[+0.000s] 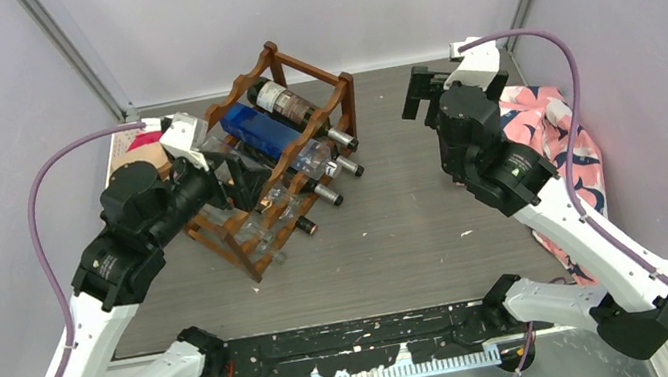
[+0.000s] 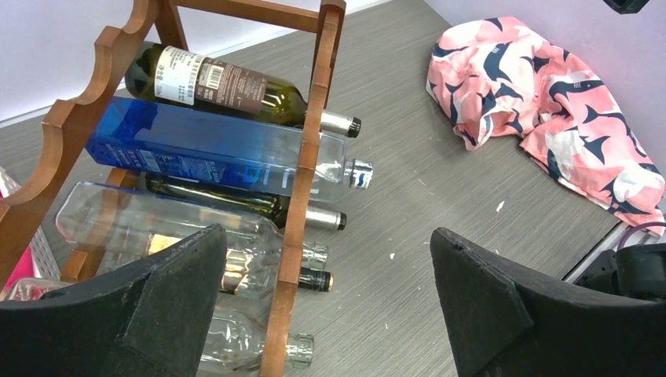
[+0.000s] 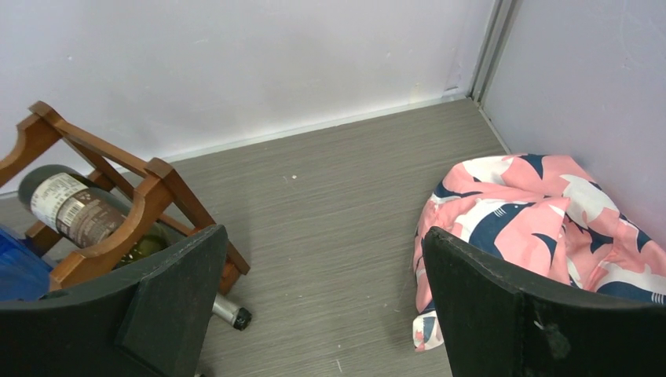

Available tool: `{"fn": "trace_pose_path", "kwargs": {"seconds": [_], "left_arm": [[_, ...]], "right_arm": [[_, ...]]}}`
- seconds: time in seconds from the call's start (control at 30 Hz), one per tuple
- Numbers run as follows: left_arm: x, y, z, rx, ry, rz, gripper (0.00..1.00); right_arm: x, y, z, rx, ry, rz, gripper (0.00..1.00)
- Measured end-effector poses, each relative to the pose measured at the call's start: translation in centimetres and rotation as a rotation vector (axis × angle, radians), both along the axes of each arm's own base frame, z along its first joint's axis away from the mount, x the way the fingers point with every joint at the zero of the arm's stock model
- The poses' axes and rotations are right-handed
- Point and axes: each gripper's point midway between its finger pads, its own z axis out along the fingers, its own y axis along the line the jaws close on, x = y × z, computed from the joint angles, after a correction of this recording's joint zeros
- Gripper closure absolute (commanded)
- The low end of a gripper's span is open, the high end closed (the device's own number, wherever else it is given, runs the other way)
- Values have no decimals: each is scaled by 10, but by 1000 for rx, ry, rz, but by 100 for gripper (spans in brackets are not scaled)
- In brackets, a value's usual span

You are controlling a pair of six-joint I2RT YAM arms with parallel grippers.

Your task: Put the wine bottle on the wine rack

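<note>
Just beside the wide-open, empty left gripper [image 2: 326, 255] is seen the reddish-brown wooden wine rack [image 2: 300, 196]; the right gripper [image 3: 322, 247], equally wide, is farther off.

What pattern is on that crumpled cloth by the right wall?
The cloth is pink with navy-and-white shark shapes; clearest in the left wrist view.

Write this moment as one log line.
left gripper: open, empty; right gripper: open, empty; dark reddish-brown wooden wine rack: holds glass bottles

Bench [image 1: 397, 229]: grey wood-grain, with scattered white specks.
Left rear: rack [image 1: 349, 105], standing, loaded with bottles.
Right edge: pink cloth [image 1: 532, 122], crumpled.
</note>
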Motion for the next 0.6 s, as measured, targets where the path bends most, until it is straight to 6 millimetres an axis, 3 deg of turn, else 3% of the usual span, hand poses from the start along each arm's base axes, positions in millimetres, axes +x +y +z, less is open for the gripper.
{"fn": "trace_pose_path", "kwargs": {"seconds": [0.17,0.6], "left_arm": [[-2,1,2,-8,-4,-2,0],[-5,1,0,-23,6,-1,0]], "right_arm": [[-3,0,7,20,-24,12,0],[-4,1,1,16,-14,28,0]]}}
